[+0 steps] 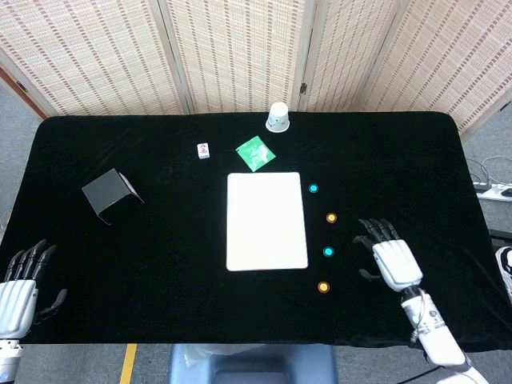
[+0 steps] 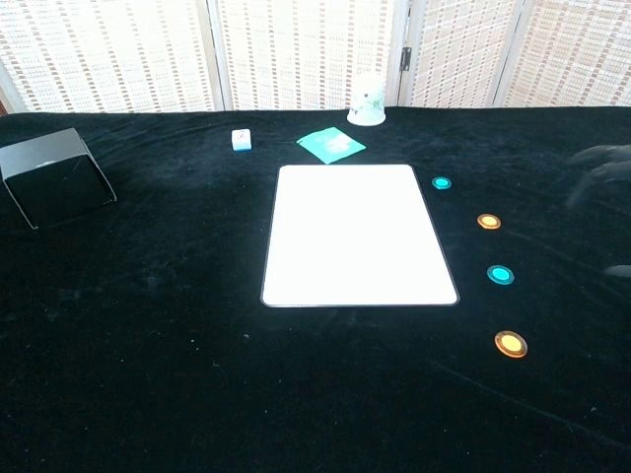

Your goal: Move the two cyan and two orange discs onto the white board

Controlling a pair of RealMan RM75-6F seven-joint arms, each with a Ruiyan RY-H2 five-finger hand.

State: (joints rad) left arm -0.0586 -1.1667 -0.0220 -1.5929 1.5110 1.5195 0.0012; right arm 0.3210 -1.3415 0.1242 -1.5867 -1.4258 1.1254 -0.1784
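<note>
A white board (image 1: 267, 221) (image 2: 359, 233) lies flat in the middle of the black table. To its right four small discs form a column on the cloth: a cyan disc (image 1: 314, 189) (image 2: 442, 182), an orange disc (image 1: 331, 218) (image 2: 489, 221), a second cyan disc (image 1: 328, 252) (image 2: 501, 274) and a second orange disc (image 1: 323, 286) (image 2: 511, 344). My right hand (image 1: 389, 256) hovers open just right of the lower discs, fingers spread, holding nothing; it shows only as a blur (image 2: 601, 163) at the chest view's right edge. My left hand (image 1: 20, 284) is open at the table's front left corner.
A white paper cup (image 1: 278, 117) stands upside down at the back. A green packet (image 1: 255, 152) and a small white tile (image 1: 203, 150) lie behind the board. A black box (image 1: 108, 193) sits at the left. The computer mouse is hidden under my right hand.
</note>
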